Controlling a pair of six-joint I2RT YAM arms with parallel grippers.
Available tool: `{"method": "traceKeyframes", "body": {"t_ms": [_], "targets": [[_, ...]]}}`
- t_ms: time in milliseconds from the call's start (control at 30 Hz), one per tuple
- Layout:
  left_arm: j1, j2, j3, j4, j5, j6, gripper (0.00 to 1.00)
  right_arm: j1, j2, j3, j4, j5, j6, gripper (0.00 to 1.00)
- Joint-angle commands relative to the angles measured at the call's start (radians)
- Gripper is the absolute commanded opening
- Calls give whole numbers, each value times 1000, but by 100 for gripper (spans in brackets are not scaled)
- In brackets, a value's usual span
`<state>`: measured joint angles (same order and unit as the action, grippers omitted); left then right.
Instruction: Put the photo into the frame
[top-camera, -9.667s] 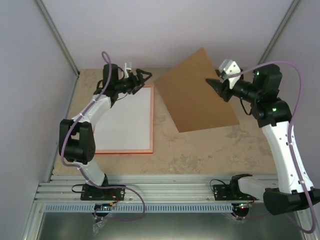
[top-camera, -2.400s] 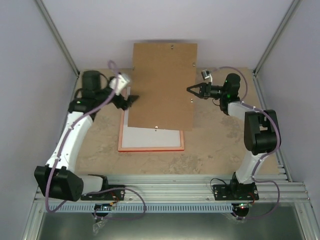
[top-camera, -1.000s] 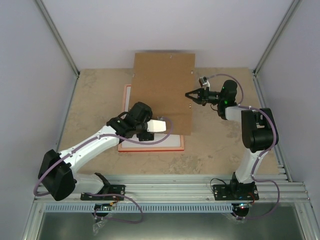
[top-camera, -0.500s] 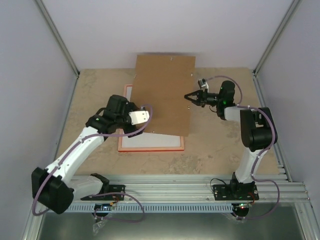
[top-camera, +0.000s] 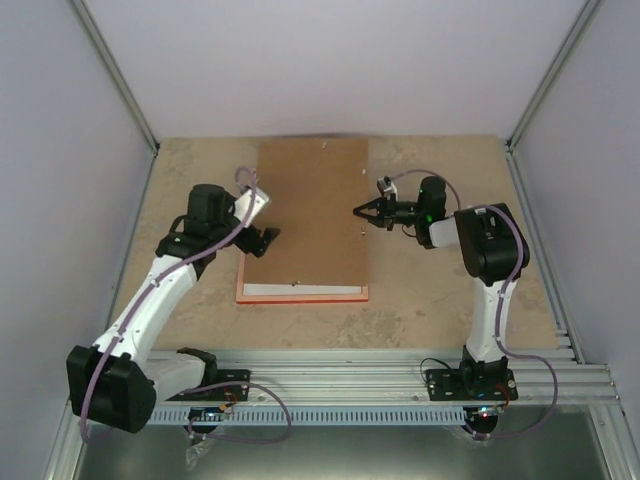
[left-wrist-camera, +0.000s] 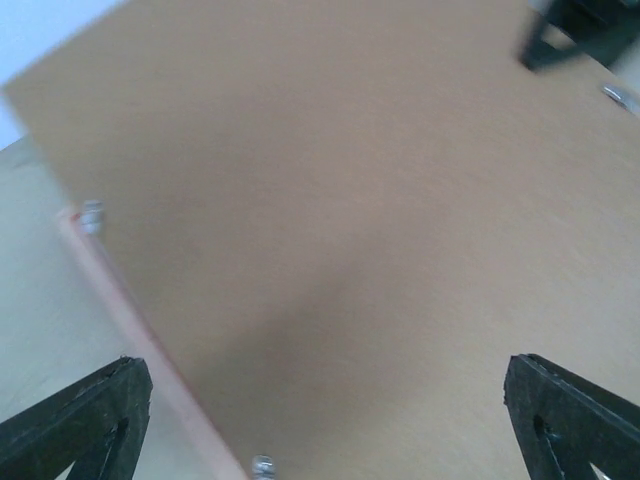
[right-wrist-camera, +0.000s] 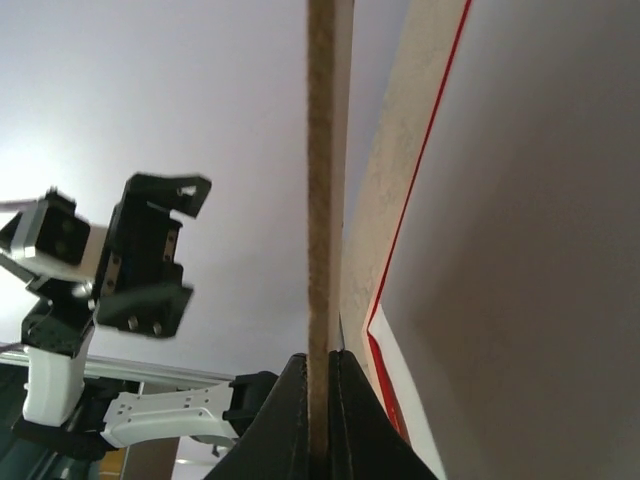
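The photo (right-wrist-camera: 540, 250) already lies in the frame (top-camera: 300, 297); right pincer (top-camera: 358, 212) pinches the backing board (top-camera: 312, 215) tilted above it, left pincer (top-camera: 264, 239) gapes empty; board not yet seated

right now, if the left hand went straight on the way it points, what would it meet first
The left hand would most likely meet the brown backing board, which fills its wrist view; depth is unclear.

One brown cardboard backing board (top-camera: 312, 215), one thin orange-red rectangular frame (top-camera: 300, 298), one white-backed rectangular photo (top-camera: 300, 289), one beige tabletop (top-camera: 440, 290), and two black end effectors: left end effector (top-camera: 262, 240), right end effector (top-camera: 358, 212).
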<state>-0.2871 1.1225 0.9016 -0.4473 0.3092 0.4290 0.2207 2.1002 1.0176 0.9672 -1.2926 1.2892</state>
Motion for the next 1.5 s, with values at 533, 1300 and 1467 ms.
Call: {"method": "traceKeyframes", "body": {"t_ms": [533,1300,1467], "targets": [[214,221,88,95,-64,-313,98,14,132,97,-146,-10,-192,1],[282,430,96,163,-235,-402,96,48,211,335,-905,78,-595,1],[282,461,107,162,-290,-405,94,65,211,346,-957,94,-609,1]]}}
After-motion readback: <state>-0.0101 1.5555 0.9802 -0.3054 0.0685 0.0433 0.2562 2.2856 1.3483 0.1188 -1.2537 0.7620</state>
